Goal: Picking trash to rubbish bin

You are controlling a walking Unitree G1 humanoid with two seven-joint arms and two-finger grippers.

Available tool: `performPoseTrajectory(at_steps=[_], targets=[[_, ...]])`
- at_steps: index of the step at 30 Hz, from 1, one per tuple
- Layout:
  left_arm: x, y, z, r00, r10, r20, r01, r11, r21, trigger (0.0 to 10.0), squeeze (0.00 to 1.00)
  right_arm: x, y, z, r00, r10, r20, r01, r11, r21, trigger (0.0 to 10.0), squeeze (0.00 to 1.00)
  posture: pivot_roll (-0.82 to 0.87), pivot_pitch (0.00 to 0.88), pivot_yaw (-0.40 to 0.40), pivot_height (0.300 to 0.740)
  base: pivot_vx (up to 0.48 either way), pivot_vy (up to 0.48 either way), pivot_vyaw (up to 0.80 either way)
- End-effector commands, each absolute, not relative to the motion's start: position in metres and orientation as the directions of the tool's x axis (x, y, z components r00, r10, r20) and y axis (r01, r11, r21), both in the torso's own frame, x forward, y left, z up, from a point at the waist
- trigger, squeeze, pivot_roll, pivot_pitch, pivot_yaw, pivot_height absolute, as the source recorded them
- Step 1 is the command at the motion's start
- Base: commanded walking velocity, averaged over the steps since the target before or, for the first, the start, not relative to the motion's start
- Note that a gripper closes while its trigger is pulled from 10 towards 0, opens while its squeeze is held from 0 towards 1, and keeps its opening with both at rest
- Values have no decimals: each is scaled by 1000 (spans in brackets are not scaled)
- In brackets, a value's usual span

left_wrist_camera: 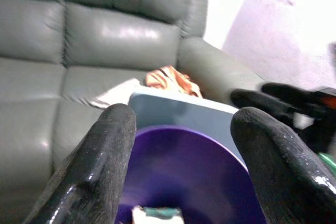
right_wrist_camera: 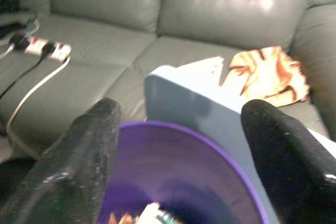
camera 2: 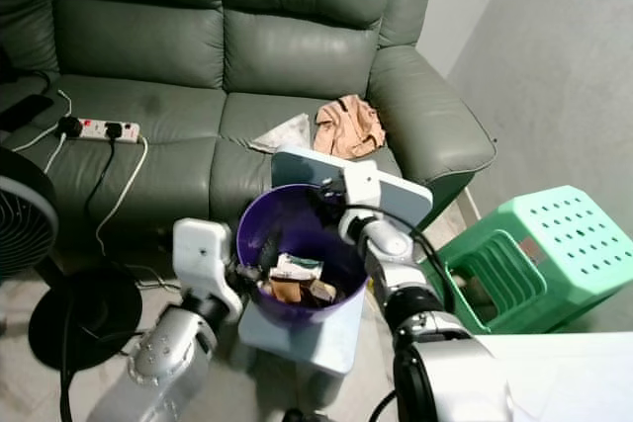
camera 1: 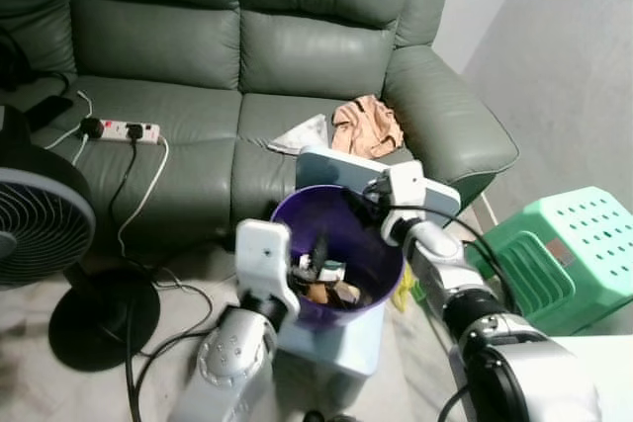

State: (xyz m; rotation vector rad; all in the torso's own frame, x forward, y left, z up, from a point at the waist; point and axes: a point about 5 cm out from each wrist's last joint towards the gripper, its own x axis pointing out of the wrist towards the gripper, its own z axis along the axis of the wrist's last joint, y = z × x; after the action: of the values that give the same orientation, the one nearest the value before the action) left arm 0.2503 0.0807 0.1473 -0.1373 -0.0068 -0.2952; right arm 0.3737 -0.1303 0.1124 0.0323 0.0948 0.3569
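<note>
A grey-green leather sofa point(camera 1: 247, 37) fills the back of the room. On its left seat lies a white power strip point(camera 1: 127, 130) with black plugs, its cords point(camera 1: 138, 205) trailing over the front edge to the floor. A crumpled orange cloth point(camera 1: 366, 126) sits on the right seat, a white paper point(camera 1: 302, 135) just beside it. A black fan point(camera 1: 40, 234) stands at the left. A green plastic stool point(camera 1: 564, 254) stands at the right, near the wall point(camera 1: 564, 66).
</note>
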Motion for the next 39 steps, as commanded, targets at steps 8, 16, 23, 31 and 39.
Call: performPoseTrajectory(at_steps=[8,16,23,31,39], targets=[[287,104,143,966,-257,17,257,964,-65,10000,0,366,-163,116,970,243,20,-243,967,73,10000,0,76,0,-105,740,0,0,0],[313,127,149,981,-188,56,192,976,-101,10000,0,352,-172,109,983,174,64,-180,978,107,10000,1000,55,0,-84,740,0,0,0],[322,142,148,984,-150,95,159,983,-92,10000,0,339,-171,106,990,104,99,-116,985,124,10000,1000,59,0,-79,740,0,0,0],[323,158,149,987,-103,125,119,985,-128,10000,0,325,-178,113,985,64,160,-77,994,77,10000,1000,55,0,-74,740,0,0,0],[326,169,145,989,-87,119,100,988,-115,10000,0,306,-189,114,982,4,186,-12,999,40,10000,0,36,0,-70,740,0,0,0]])
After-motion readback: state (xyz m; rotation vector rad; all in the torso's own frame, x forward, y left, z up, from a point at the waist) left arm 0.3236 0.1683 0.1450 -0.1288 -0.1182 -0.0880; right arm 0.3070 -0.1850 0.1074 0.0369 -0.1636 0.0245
